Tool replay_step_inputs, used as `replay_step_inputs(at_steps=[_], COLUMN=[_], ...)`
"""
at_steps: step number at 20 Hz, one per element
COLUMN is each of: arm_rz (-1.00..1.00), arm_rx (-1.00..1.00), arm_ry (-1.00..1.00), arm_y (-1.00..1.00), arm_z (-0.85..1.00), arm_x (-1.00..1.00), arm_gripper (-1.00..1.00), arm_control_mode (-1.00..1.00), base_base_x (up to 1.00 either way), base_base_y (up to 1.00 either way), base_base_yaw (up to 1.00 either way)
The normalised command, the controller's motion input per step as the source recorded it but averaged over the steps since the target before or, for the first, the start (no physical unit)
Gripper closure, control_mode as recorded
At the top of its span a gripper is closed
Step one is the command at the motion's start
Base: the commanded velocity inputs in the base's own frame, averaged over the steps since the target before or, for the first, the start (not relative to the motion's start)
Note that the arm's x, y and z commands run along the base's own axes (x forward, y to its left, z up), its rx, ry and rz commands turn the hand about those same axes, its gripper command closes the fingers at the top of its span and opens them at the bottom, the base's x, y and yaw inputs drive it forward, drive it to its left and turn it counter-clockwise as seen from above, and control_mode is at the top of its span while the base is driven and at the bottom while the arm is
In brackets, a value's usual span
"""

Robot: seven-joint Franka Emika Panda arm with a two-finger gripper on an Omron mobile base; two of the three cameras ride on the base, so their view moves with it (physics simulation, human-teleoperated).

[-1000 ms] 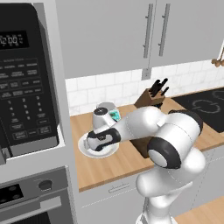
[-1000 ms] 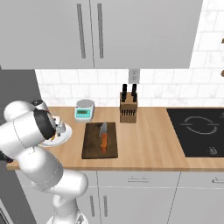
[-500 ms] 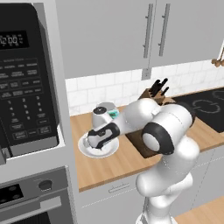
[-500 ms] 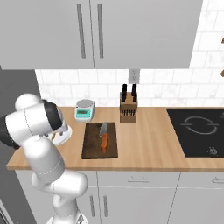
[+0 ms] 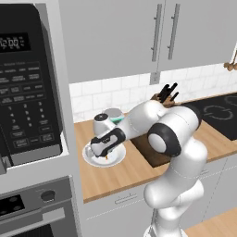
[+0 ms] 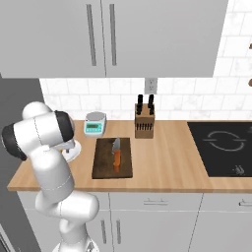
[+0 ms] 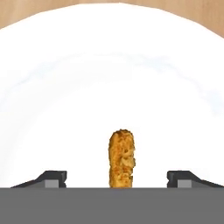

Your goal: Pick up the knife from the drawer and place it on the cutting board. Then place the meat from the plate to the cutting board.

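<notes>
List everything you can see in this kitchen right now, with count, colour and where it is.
meat: 1, orange-yellow, on the plate, between the fingertips
plate: 1, white, counter left of the board
board: 1, dark brown, counter centre
knife: 1, orange-brown handle, grey blade, on the board
scale: 1, grey with teal screen, behind the board
knife block: 1, wood, black handles, by the backsplash
hob: 1, black, counter right
microwave: 1, black, left above the oven
wall cabinets: 2 doors, grey, above the counter
gripper: 1, dark tips, open, low over the plate, astride the meat
</notes>
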Motion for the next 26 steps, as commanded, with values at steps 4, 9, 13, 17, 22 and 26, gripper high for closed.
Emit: replay_step_inputs(at_steps=[4, 9, 13, 17, 22, 26], arm_rz=[0.0, 0.0, 0.0, 0.0, -0.02, -0.09], arm_rx=[0.0, 0.0, 0.0, -0.01, 0.0, 0.0], arm_ry=[0.0, -0.02, -0.11, -0.07, -0.04, 0.0], arm_y=[0.0, -0.15, -0.16, -0.14, -0.34, -0.39], arm_z=[-0.32, -0.33, -0.32, -0.28, -0.01, 0.08], arm_x=[0.01, 0.0, 0.0, 0.0, -0.06, 0.0], arm_gripper=[1.0, 1.0, 1.0, 1.0, 1.0, 1.0], arm_control_mode=[-1.0, -1.0, -1.0, -1.0, -1.0, -1.0], base_base_x=[0.0, 0.0, 0.0, 0.0, 0.0, 0.0], base_base_y=[0.0, 0.0, 0.0, 0.0, 0.0, 0.0], base_base_yaw=[0.0, 0.0, 0.0, 0.0, 0.0, 0.0])
